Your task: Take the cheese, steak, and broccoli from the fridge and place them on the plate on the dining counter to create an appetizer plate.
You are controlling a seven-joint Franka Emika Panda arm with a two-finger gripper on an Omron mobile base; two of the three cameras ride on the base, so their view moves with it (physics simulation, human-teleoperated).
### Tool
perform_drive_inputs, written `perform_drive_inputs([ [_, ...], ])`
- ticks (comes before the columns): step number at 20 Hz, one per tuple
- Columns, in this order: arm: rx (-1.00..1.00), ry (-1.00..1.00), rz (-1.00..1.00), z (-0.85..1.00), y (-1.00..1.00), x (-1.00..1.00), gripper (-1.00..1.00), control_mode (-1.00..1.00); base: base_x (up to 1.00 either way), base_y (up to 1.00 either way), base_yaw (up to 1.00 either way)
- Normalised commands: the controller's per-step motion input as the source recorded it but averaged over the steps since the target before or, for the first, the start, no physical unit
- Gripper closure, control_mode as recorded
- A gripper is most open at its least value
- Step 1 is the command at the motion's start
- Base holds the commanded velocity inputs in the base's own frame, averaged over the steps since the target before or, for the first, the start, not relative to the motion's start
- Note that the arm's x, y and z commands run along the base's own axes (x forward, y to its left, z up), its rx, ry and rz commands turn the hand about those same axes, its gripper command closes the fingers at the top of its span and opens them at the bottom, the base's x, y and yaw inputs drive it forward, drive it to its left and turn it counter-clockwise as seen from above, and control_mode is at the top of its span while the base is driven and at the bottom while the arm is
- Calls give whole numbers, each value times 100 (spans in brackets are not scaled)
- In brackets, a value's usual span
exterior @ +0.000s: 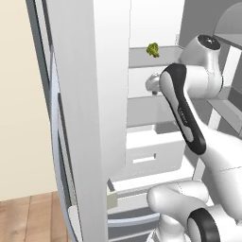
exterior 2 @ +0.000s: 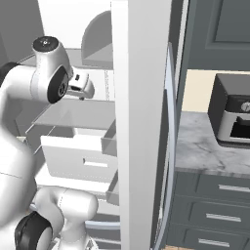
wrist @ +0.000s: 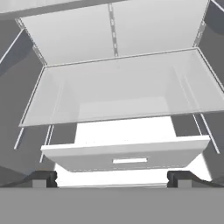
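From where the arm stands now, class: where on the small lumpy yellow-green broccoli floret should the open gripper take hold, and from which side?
Probably across the lumpy crown of the yellow-green broccoli floret, approaching from the fridge's open front. It sits back from the front edge of an upper white shelf, so a level reach inward looks easiest. The open gripper now faces a lower glass shelf.

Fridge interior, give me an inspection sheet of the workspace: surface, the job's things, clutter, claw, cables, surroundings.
Surface: glass shelf inside the open fridge, bare where the hand view shows it; a white drawer below it stands pulled out.
Job's things: broccoli sits on an upper shelf; cheese, steak and plate, nothing seen.
Clutter: nothing seen.
Claw: open, empty, pointing at the shelf and drawer, touching nothing.
Cables: nothing seen.
Surroundings: marble counter to the right of the fridge, with a small dark oven on it and grey drawers below; wood floor to the left.
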Motion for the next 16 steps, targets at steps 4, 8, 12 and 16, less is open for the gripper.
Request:
perform_drive_inputs([
  [4, 0, -10, -2, 16, 0, 46, -100, -100, 0, 0, 0],
  [8, 0, 0, 0, 51, 0, 24, -100, -100, 0, 0, 0],
  [12, 0, 0, 0, 56, -6, 8, -100, -100, 0, 0, 0],
  [16, 0, -1, -1, 9, -16, 38, -100, -100, 0, 0, 0],
])
